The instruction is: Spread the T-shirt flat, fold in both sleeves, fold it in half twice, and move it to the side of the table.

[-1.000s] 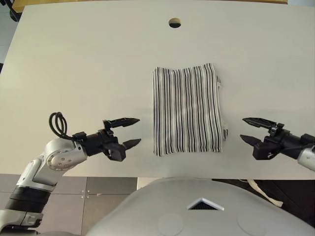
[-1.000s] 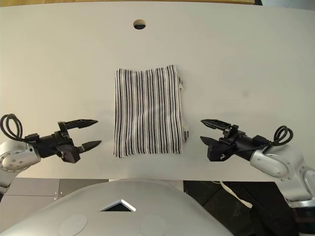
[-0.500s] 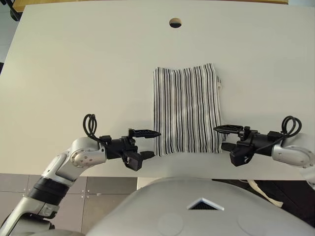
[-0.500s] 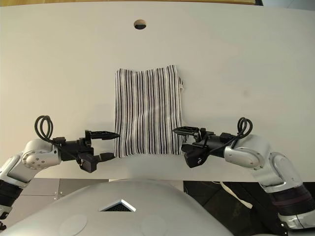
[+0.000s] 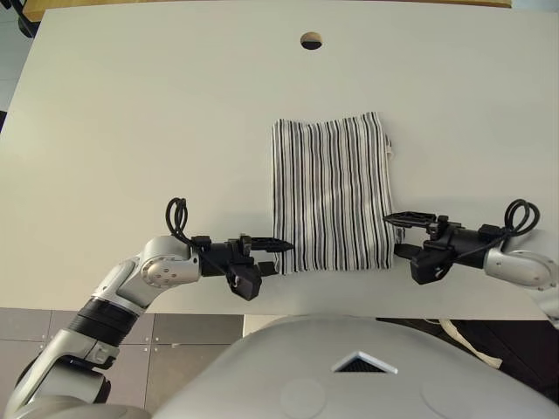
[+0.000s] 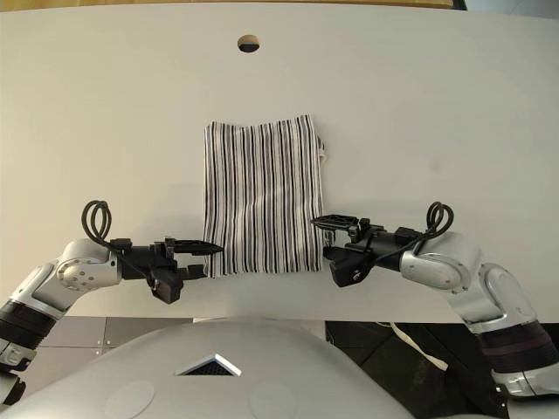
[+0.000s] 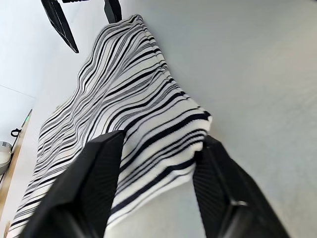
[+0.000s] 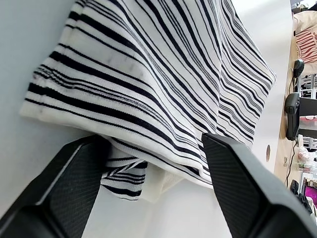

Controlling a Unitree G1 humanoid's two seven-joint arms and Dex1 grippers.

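Fingers parted, the left gripper [image 5: 284, 257] and right gripper [image 5: 390, 234] straddle the near corners of the folded striped T-shirt [image 5: 330, 196] on the table [image 5: 157, 131]. Neither appears to clamp it.

Left arm [image 5: 148, 272] and right arm [image 5: 522, 267]: rounded silver-grey shells, tiny screws. Left hand [image 5: 282, 257] and right hand [image 5: 390, 234] are black. Looped black cable [image 5: 177, 212] by each wrist.

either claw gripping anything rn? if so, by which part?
Nothing is gripped. The left claw and right claw are both open, one at each near corner of the folded shirt, with the fingers either side of the fabric and not clamped on it.
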